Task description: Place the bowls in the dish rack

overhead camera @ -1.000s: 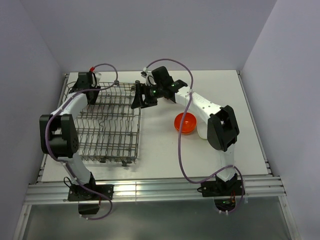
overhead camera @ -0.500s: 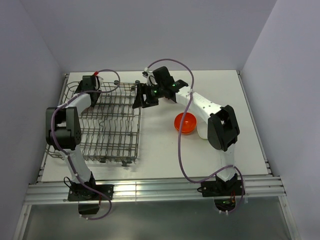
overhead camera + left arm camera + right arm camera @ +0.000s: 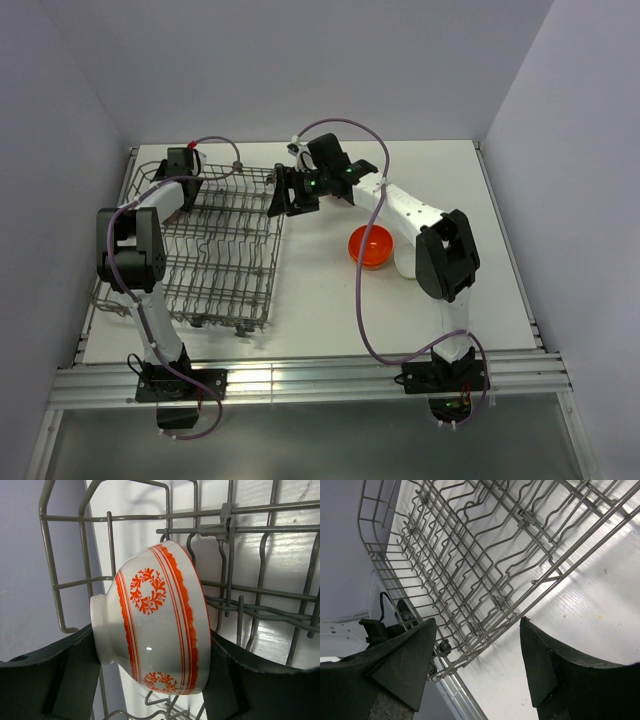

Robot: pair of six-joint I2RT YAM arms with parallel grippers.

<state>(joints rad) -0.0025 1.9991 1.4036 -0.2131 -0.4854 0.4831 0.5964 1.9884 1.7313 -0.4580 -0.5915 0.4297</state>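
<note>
The grey wire dish rack (image 3: 215,250) lies on the left half of the table. My left gripper (image 3: 180,168) is over its far left corner. In the left wrist view this gripper (image 3: 152,647) is shut on a white bowl (image 3: 155,625) with red-orange stripes and wreaths. The bowl is held on its side among the rack wires (image 3: 260,595) and is hidden in the top view. My right gripper (image 3: 285,192) is open and empty at the rack's far right corner. The right wrist view shows it (image 3: 477,625) above the rack's edge (image 3: 485,575). A glossy orange bowl (image 3: 370,246) sits on the table right of the rack.
A pale round thing (image 3: 405,264) lies right next to the orange bowl, partly hidden under my right arm. Grey walls close in the table (image 3: 320,310) on the left, far and right sides. The rack's small dark wheels (image 3: 442,647) show at its edge.
My left arm's elbow has swung up and away from me, and its gripper has shifted slightly along the rack's far edge. The rack has turned a little. The right gripper has barely moved.
</note>
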